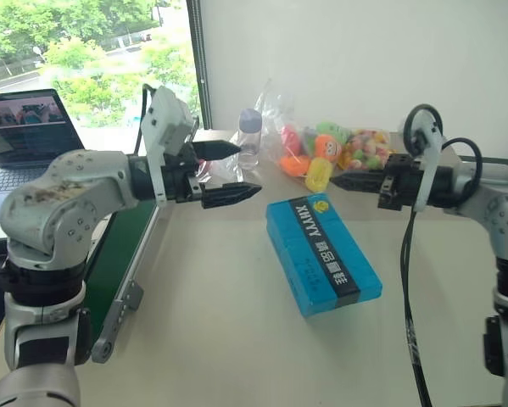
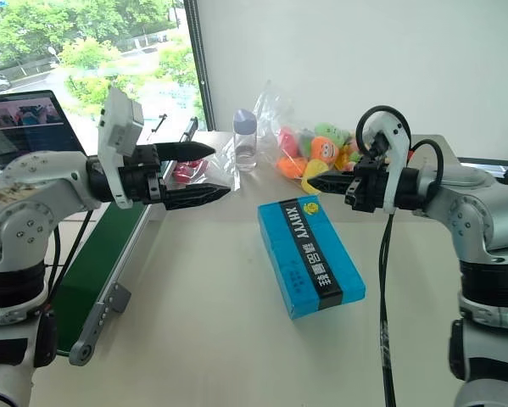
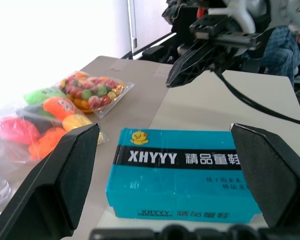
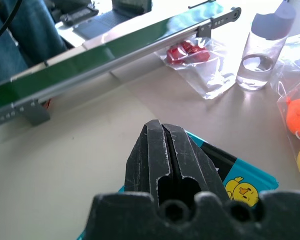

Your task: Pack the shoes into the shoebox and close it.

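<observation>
The bright blue shoebox (image 1: 321, 254) lies on the beige table (image 1: 220, 339) with its lid down; the lid's black stripe, white lettering and yellow duck logo face up. The shoes are out of view. My left gripper (image 1: 247, 170) hovers above the table to the left of the box, fingers wide open and empty. From the left wrist view the box (image 3: 182, 175) shows between the two fingers (image 3: 54, 185). My right gripper (image 1: 334, 181) is shut and empty, held in the air above the box's far end, pointing left. Its closed fingers (image 4: 162, 150) show above the box (image 4: 240, 182).
A long dark green conveyor (image 1: 126, 254) runs along the table's left side, with a laptop (image 1: 25, 127) beyond it. A clear bottle (image 1: 250, 136) and bags of colourful toys (image 1: 338, 153) sit at the back. A person's jeans (image 3: 285, 45) show past the table.
</observation>
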Robot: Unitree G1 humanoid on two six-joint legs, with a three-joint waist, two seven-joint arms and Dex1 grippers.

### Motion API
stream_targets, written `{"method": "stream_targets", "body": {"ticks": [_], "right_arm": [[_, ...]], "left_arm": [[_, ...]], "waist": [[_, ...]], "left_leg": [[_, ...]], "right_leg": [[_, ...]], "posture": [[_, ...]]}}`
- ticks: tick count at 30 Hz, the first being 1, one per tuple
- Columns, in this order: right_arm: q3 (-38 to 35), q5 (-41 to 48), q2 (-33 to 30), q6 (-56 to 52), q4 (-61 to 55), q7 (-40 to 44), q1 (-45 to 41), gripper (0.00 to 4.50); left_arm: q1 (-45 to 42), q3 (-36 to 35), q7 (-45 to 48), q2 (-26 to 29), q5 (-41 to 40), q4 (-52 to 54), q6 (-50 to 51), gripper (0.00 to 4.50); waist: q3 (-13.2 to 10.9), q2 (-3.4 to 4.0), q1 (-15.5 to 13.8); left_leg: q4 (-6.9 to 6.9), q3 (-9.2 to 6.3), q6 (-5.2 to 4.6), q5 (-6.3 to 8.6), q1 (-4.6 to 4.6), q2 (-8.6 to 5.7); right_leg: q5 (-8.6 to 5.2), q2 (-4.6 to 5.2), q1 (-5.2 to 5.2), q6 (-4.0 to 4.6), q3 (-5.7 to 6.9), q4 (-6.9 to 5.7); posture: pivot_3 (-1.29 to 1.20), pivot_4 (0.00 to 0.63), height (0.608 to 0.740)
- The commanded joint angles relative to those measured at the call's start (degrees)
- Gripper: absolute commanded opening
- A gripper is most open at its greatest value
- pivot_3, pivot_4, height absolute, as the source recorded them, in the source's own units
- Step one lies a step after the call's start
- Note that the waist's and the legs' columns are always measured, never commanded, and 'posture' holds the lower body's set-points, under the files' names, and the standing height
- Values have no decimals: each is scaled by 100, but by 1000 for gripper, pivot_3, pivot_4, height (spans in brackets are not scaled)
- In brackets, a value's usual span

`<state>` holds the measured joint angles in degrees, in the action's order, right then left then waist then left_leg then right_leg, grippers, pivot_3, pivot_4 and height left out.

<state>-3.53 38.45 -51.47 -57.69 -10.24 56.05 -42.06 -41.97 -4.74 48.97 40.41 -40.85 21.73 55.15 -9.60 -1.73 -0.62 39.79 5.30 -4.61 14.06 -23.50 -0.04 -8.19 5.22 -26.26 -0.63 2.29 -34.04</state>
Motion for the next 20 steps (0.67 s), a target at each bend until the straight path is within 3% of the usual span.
{"method": "stream_targets", "body": {"ticks": [1,11,20], "right_arm": [[-109,40,-91,58,-109,60,-131,1222],[-258,227,-431,4,-677,289,399,4480],[-311,367,-511,-51,-716,213,408,4480]], "left_arm": [[41,-14,-12,173,26,231,-134,4500],[913,136,6,803,371,728,-391,4500],[647,-76,-141,645,-8,626,-282,4500]], "waist": [[-1,-1,0],[-1,-2,-7],[-2,-3,-12]], "left_leg": [[1,0,-1,0,-1,0],[4,2,0,0,0,0],[4,2,0,0,-1,0]], "right_leg": [[0,0,1,0,0,1],[-11,6,0,16,-1,1],[-12,8,0,18,-1,2]], "posture": [[0,150,740],[0,150,740],[0,150,740]]}}
